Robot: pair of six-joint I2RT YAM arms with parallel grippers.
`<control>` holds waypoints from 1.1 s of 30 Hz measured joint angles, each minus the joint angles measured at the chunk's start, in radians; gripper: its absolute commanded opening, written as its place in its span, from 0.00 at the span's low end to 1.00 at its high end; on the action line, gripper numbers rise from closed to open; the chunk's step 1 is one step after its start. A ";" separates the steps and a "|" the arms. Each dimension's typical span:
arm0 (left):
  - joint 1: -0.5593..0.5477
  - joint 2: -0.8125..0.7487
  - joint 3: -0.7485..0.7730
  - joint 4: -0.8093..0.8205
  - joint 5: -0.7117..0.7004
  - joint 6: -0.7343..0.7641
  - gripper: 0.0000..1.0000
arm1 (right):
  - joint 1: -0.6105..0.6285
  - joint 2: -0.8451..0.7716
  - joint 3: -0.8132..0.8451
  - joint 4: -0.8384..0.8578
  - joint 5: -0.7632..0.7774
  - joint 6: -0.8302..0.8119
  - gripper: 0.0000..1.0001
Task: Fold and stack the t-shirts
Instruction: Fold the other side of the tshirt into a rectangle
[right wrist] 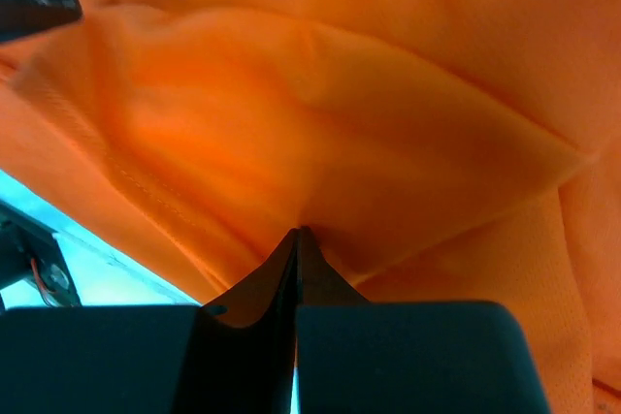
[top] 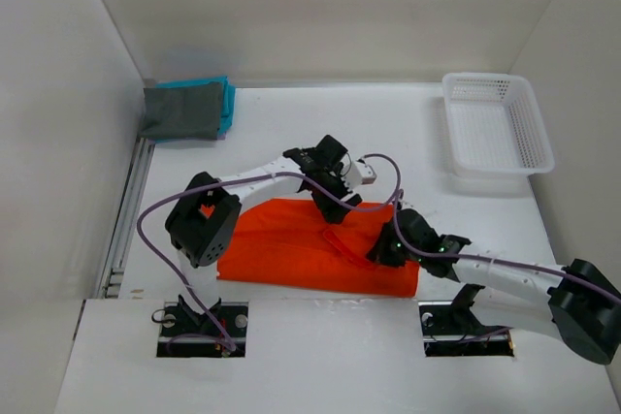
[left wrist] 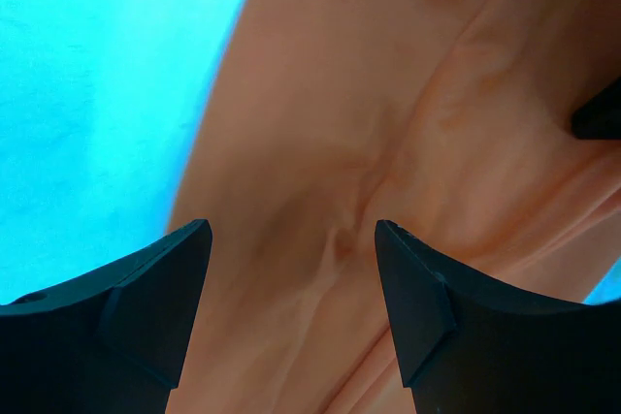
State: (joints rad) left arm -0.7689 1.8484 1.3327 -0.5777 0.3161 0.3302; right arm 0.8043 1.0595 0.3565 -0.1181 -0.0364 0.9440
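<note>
The white desk point(top: 291, 133) carries three groups of things. An orange t-shirt point(top: 281, 239) lies spread and wrinkled near the front edge, in the middle. In the far left corner a teal t-shirt point(top: 227, 104) lies folded, with a dark grey t-shirt point(top: 182, 111) folded on top of it. A white mesh basket point(top: 499, 170) stands at the far right. A metal rail point(top: 126, 220) runs along the left edge.
</note>
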 measured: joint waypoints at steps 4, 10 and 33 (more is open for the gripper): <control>-0.022 0.024 -0.007 -0.004 0.018 -0.013 0.64 | 0.026 -0.001 -0.024 0.009 -0.003 0.032 0.02; -0.019 0.013 -0.085 -0.027 0.032 0.029 0.64 | 0.076 -0.035 -0.044 0.015 -0.002 0.066 0.03; 0.012 -0.127 -0.051 -0.091 -0.044 0.101 0.93 | -0.180 -0.264 0.129 -0.284 0.095 -0.016 0.46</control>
State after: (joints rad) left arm -0.7570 1.7214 1.2816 -0.6689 0.2718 0.4309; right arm 0.6243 0.7956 0.4850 -0.4019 0.0582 0.9276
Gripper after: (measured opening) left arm 0.914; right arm 0.379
